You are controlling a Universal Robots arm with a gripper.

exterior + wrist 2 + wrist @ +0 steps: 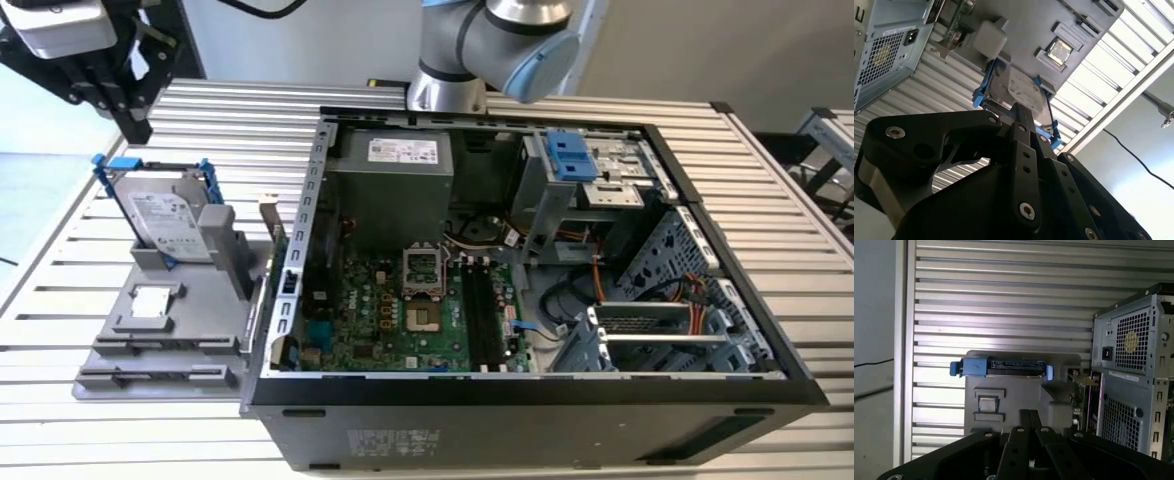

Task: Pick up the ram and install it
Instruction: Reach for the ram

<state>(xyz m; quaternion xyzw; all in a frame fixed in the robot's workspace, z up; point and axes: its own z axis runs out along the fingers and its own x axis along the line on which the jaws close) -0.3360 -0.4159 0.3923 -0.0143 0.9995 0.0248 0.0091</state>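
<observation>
Black claw (134,125), top corner at the exterior view's left, hangs over the slatted metal table (54,265) w/ fingers pressed together and nothing between them; both wrist views show the tips closed (1030,414) (1023,111) and pointing toward the grey holder (160,350) below. On that holder, a silver hard drive (167,225) stands upright in its blue-edged bracket, approx. under and to the right of the claw, with clear space between them. In front of the drive a small square silver plate (154,298) lies flat in its own recess. At the holder's right edge an expansion card with a metal bracket stands upright just beside the outer wall of the open PC case (534,390). In the first wrist view the card shows as a greenish strip (1081,387) between holder and case. It is well apart from the claw, untouched, not yet on the board. Inside the case, L to R: green motherboard (387,320) lying flat, grey power supply (387,180) behind it, long black slots (481,315) along the board's right side, then drive bays w/ a blue plastic part (571,155) and loose cables. Arm's base joint (494,40), silver and pale blue, rises behind the case at top centre.
</observation>
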